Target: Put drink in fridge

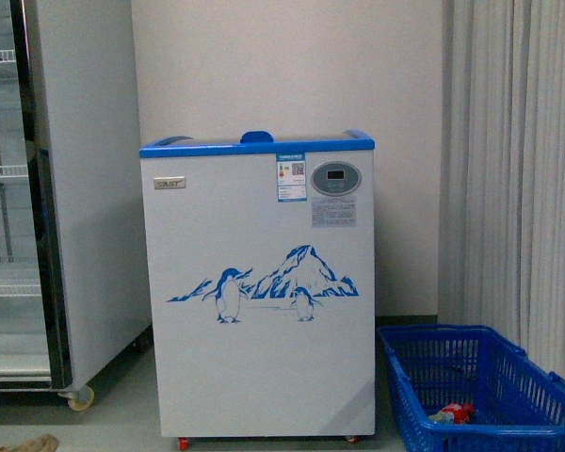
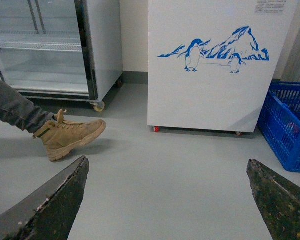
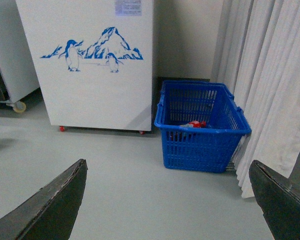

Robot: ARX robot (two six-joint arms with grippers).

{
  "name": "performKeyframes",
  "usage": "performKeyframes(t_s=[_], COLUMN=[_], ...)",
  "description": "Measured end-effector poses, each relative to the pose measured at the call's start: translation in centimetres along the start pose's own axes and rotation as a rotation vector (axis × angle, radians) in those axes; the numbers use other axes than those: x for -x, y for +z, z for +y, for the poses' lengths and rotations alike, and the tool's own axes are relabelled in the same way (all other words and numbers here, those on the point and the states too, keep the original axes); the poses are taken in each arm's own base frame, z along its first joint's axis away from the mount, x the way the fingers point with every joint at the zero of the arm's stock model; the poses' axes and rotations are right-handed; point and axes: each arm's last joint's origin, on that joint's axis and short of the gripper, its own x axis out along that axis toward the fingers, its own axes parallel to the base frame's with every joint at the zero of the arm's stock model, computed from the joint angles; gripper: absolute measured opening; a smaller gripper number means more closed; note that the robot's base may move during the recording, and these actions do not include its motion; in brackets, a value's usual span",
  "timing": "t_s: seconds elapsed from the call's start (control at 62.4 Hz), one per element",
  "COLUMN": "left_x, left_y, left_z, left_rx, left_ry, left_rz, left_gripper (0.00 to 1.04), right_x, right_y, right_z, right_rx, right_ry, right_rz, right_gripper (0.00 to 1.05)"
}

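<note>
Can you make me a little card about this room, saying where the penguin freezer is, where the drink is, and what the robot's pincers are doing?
Drink: red, small and blurry, lying in the blue basket
Basket spot: on the floor, right of the freezer
Where the drink goes: white chest freezer with the penguin picture, against the wall
Left pincer: open, empty
Right pincer: open, empty
Also there: tall glass-door fridge on the left, curtain on the right, someone's tan boot
</note>
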Motion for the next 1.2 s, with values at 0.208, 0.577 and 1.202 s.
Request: performKeyframes(t_s=[0.208,0.577,1.202], left_x=[0.0,0.0,0.0], left_y=[0.0,0.0,0.0], left_z=[0.0,0.0,0.0], left_rx=[0.0,0.0,0.0], left_ry=[0.0,0.0,0.0], left_rz=[0.0,0.0,0.0], left_gripper=[0.97,0.97,0.97], right_x=[0.0,0.0,0.0], right_y=[0.0,0.0,0.0], right_z=[0.0,0.0,0.0], right_rx=[0.0,0.0,0.0], right_ry=[0.0,0.0,0.0], right_rz=[0.0,0.0,0.0], right_gripper=[0.97,0.97,0.97])
